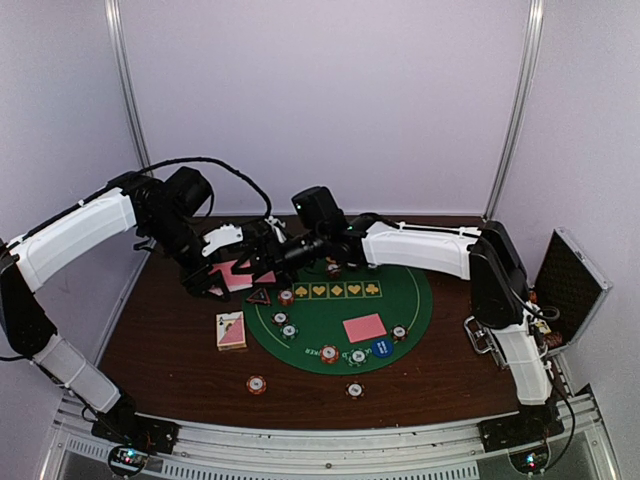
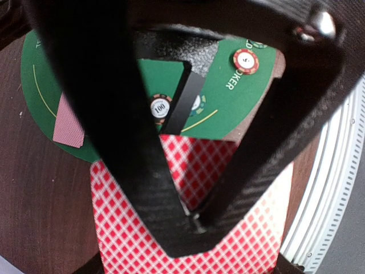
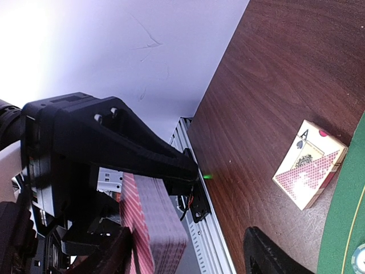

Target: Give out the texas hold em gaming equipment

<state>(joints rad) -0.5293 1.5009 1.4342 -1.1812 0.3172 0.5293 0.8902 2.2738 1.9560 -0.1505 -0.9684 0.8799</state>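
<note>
**Top external view: deck of cards (image 1: 232,274) pinched by left gripper (image 2: 191,222), right gripper (image 3: 188,260) spread beside it**

1. Position of the deck. The deck is held off the table (image 1: 170,350), above its far-left part, just outside the far-left rim of the round green mat (image 1: 400,290). It does not touch the surface.

2. Left gripper. The fingers stand apart with the deck held between them. In the left wrist view the checked card backs show between the spread fingertips.

3. Right gripper. The fingers stand apart and hold nothing. In the right wrist view the deck lies just ahead, nearer one finger than the other. No contact is visible.

4. Controlling relation. The deck lies to the left of the right gripper, and the two grippers face each other across it. The long side of the deck appears to run crosswise to the line joining the right fingers. Judgement: the right arm is placed to draw a card, and the left arm serves as holder.

5. Other items. A card box (image 1: 231,330) lies on the table beside the left rim of the mat. A single card (image 1: 364,327) lies on the mat toward the near edge.
</note>
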